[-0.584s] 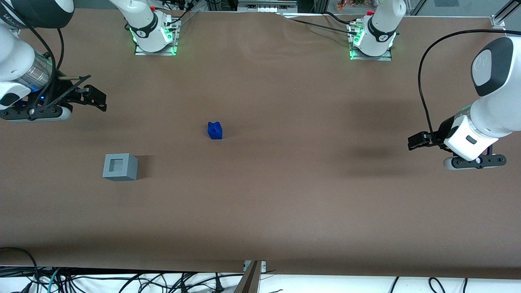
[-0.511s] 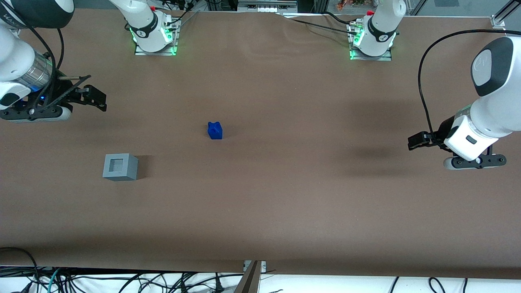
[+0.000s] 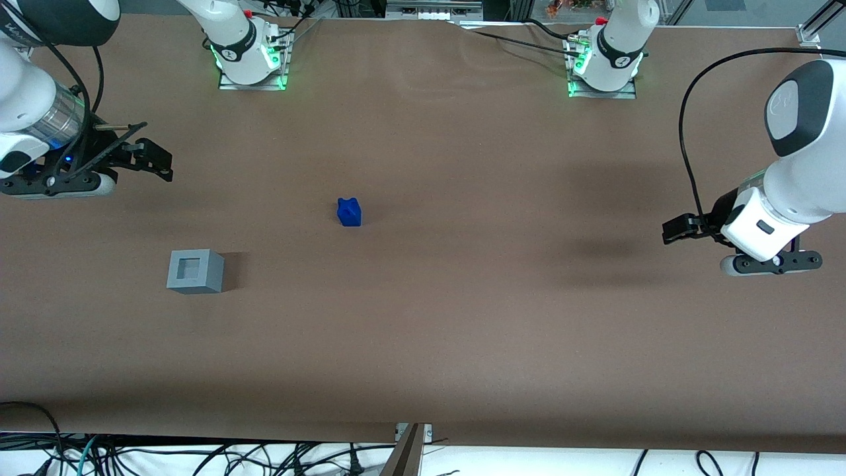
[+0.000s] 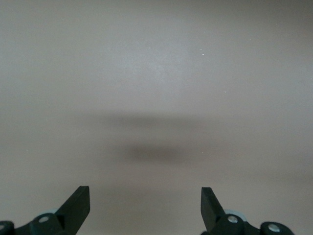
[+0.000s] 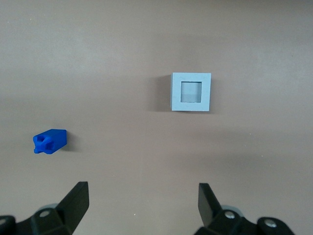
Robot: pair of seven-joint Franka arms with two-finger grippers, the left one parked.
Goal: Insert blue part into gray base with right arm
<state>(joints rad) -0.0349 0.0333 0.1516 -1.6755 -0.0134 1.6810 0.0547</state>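
Progress: nothing done yet; the blue part lies loose on the table and the base's recess is empty, so reach, grasp, carry and insertion all remain, as I judge it
Blue part: near the table's middle, untouched, standing on its end; from the base it sits at about 2 o'clock in the front view, well apart
Base: upright on the table toward the working arm's end, recess facing up, nearer the front camera than the blue part
Right arm: raised at the working arm's end of the table, at about 11 o'clock from the base in the front view
Gripper: fingers spread wide apart, holding nothing, well away from both pieces; the wrist view shows blue part and base both ahead of the open fingers
Change since earlier frames: practically none; the blue part and base lie where they were, and the gripper shows no visible shift
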